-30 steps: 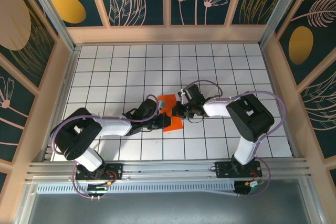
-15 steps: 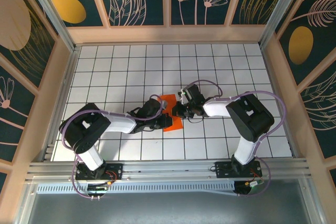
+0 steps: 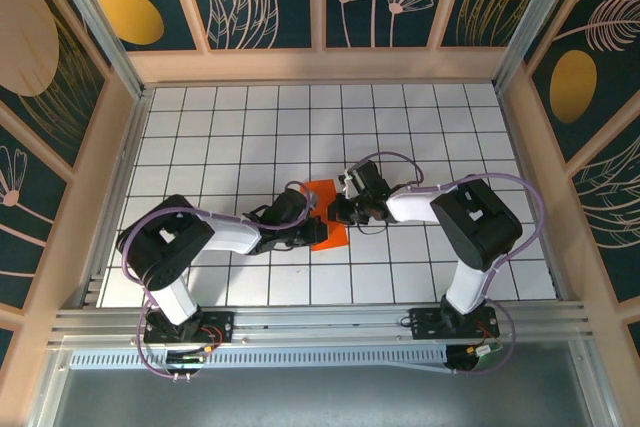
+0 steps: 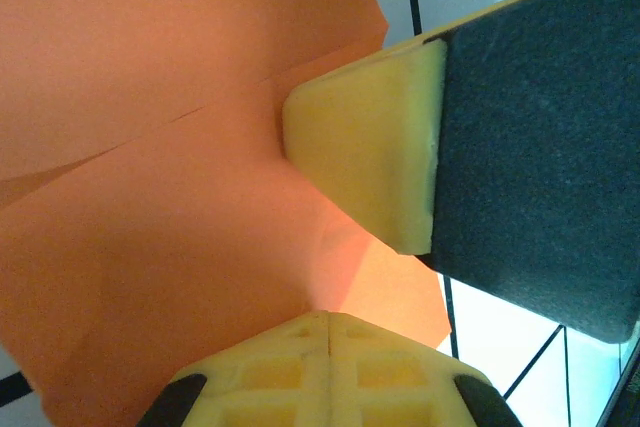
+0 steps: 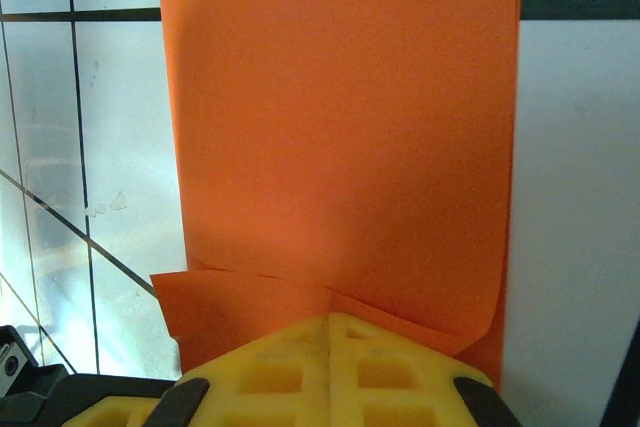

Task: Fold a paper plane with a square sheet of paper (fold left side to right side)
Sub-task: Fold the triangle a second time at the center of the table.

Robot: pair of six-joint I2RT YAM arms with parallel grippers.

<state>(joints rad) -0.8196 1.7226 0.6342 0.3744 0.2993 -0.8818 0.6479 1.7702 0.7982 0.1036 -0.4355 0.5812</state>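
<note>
The square sheet of paper (image 3: 331, 236) lies folded into a narrower orange strip near the middle of the white grid floor. My left gripper (image 3: 311, 225) comes in from the left, shut, its tip (image 4: 328, 319) resting on the paper (image 4: 150, 147) beside a crease. From the right, my right gripper (image 3: 334, 211) is shut too, its tip (image 5: 330, 319) pressing where a folded flap meets the strip (image 5: 340, 117). In the left wrist view the right gripper's yellow fingertip (image 4: 365, 162) touches the paper just ahead of mine. The two tips stand close together.
The white floor (image 3: 220, 137) is ruled into black-lined squares and boxed in by wooden walls (image 3: 320, 65) at the back and sides. An aluminium rail (image 3: 320, 322) with both arm bases runs along the near edge.
The left arm's elbow has swung inward and its gripper has come down onto the paper. The right gripper and the paper have hardly moved.
</note>
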